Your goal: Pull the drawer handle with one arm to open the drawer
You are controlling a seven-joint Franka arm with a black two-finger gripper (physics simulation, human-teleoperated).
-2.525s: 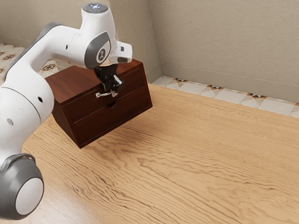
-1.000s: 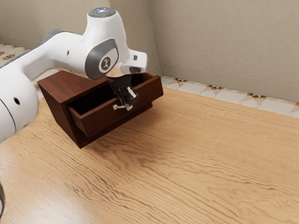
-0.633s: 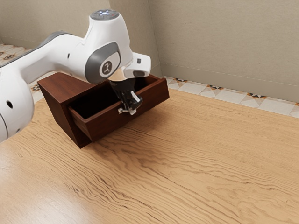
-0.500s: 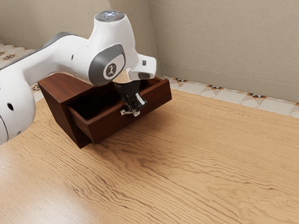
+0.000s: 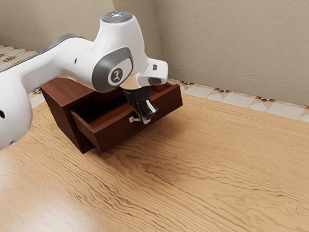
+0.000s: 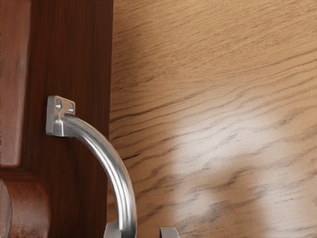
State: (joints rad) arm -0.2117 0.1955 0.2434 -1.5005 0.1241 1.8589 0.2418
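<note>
A dark wooden cabinet stands on the table at the exterior view's left. Its upper drawer is pulled well out toward the exterior view's right, and the inside looks empty. On the drawer front sits a curved silver handle. My black gripper reaches down from above and is partly open around that handle. In the wrist view the handle's bar runs from its mounting plate on the drawer front down to my gripper.
The light wood tabletop stretches wide to the exterior view's right and front of the cabinet. A beige wall with a strip of patterned tiles at its foot lies behind. My white arm passes over the cabinet top.
The drawer was shut 2.5 s ago. My gripper has kept pulling the handle toward the exterior view's right, and the drawer has slid steadily further out of the cabinet.
</note>
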